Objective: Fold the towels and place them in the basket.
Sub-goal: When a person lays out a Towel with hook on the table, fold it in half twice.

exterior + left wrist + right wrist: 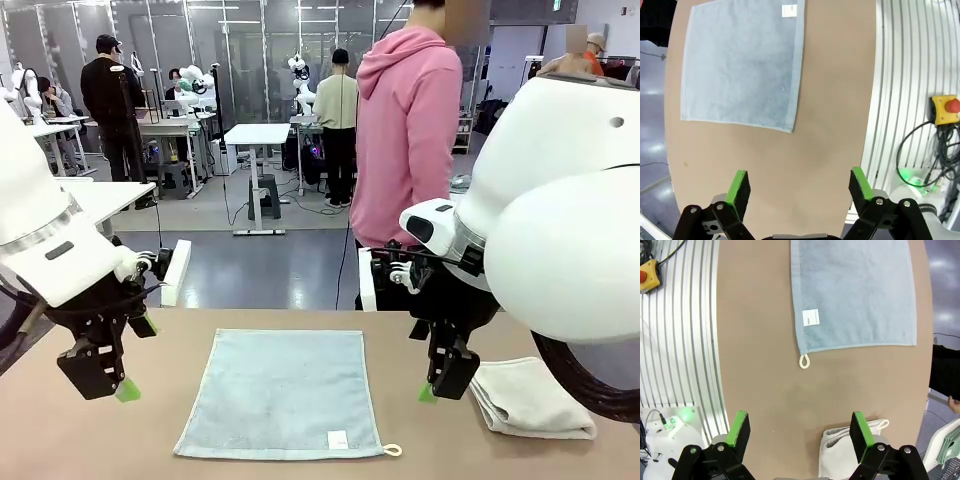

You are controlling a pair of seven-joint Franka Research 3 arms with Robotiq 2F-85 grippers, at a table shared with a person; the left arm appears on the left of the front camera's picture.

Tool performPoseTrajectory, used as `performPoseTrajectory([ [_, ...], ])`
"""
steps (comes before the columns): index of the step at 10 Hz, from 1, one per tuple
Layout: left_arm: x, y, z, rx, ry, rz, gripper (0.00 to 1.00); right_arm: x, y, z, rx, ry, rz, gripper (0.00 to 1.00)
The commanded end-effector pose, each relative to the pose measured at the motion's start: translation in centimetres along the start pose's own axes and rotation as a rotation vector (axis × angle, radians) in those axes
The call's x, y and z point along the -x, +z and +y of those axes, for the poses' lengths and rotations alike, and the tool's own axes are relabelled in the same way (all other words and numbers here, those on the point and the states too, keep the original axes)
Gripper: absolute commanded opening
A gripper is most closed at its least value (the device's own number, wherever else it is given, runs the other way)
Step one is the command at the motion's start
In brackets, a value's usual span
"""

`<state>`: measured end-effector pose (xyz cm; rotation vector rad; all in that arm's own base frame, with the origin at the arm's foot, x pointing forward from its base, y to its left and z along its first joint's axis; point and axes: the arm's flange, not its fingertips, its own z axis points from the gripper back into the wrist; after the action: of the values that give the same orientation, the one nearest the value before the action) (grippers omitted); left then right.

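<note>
A light blue-grey towel lies spread flat in the middle of the brown table, with a white label and a small loop at its near right corner. It also appears in the left wrist view and the right wrist view. A folded off-white towel rests at the table's right, partly under my right gripper in its wrist view. My left gripper hovers open left of the flat towel, its jaws wide over bare table. My right gripper hangs open between the two towels. The basket is partly in view at the bottom right corner of the right wrist view.
A person in a pink hoodie stands at the table's far edge. A ribbed metal surface with a yellow emergency-stop box borders the table's near side. Other people and tables stand farther back in the room.
</note>
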<state>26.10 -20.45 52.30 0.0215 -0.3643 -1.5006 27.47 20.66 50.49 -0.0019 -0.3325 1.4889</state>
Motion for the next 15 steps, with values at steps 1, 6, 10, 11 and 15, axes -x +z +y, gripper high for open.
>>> performPoseTrajectory([
  [1, 0.0, -0.3, 0.1, 0.007, 0.0, 0.005, 1.0, 0.0, -0.2, 0.0, -0.003, -0.001, 0.001, 1.0],
  [6, 0.9, -7.4, 1.1, 0.118, -0.003, 0.053, 1.0, -1.1, -8.1, 0.3, -0.094, 0.114, 0.053, 1.0],
  [10, 1.8, -13.2, 1.5, 0.164, -0.029, 0.054, 1.0, -1.2, -13.9, -0.4, -0.111, 0.146, 0.029, 1.0],
  [11, 2.1, -14.5, 1.6, 0.168, -0.03, 0.054, 1.0, -1.2, -14.8, -0.6, -0.105, 0.159, 0.035, 1.0],
  [15, 2.5, -18.5, 1.9, 0.162, -0.054, 0.031, 1.0, -0.5, -17.6, -1.8, -0.137, 0.165, 0.036, 1.0],
])
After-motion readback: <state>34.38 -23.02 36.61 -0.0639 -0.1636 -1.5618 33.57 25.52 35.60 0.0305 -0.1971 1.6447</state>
